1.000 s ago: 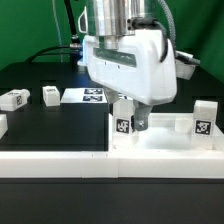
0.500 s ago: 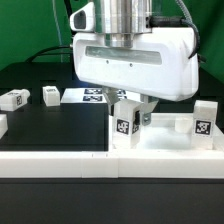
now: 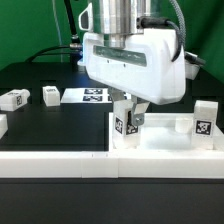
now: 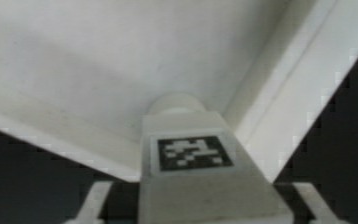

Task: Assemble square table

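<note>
1 tagged leg (image 3: 125, 124) clamped in fingers (image 3: 128, 116) over square tabletop (image 3: 160, 140); black table (image 3: 50, 125), green backdrop

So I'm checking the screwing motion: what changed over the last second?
The gripper twisted at the wrist: it turned broadside half a second ago and is now back near its first angle. It has just closed on the leg at the top's corner, and the tag now looks slightly tilted. The loose legs, marker board and standing leg stayed put.
</note>
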Robot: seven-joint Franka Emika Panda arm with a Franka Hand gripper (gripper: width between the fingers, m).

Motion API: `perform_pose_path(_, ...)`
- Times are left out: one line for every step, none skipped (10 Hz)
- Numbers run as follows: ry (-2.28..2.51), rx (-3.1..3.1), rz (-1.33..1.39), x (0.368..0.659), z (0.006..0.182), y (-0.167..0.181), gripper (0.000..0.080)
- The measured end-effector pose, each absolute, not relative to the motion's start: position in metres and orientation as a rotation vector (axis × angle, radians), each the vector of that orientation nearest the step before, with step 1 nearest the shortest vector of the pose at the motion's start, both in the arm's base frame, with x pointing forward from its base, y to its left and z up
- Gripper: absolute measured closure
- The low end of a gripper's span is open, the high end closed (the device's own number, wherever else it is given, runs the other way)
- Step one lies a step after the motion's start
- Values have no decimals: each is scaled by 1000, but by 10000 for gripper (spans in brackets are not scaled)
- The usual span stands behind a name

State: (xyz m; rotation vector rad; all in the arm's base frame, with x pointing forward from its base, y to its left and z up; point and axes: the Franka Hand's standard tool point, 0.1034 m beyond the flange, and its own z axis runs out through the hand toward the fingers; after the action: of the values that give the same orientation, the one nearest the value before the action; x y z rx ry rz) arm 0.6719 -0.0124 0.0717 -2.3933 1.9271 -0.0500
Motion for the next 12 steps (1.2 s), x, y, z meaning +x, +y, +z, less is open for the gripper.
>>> perform_pose_path(2113, -2216, -34, 672, 71, -14, 506)
perform_pose_path(2334, -1939, 5, 672, 71, -9, 506)
perform_pose_path(2521, -1614, 62, 674, 72, -4, 506)
perform_pose_path(2595, -1483, 71, 674, 70, -5, 506)
perform_pose_path(2637, -1410, 74, 674, 70, -6, 506)
perform_pose_path(2638, -1411, 73, 674, 69, -6, 502)
perform_pose_path(2594, -1490, 66, 674, 69, -6, 502)
perform_pose_path(2500, -1654, 53, 671, 68, -2, 282)
perform_pose_path(2329, -1892, 18, 670, 67, -2, 282)
perform_pose_path(2135, -2115, -6, 667, 64, 0, 177)
perform_pose_path(2050, -2204, -16, 667, 65, 4, 158)
perform_pose_path(1983, -2266, -23, 667, 65, 3, 158)
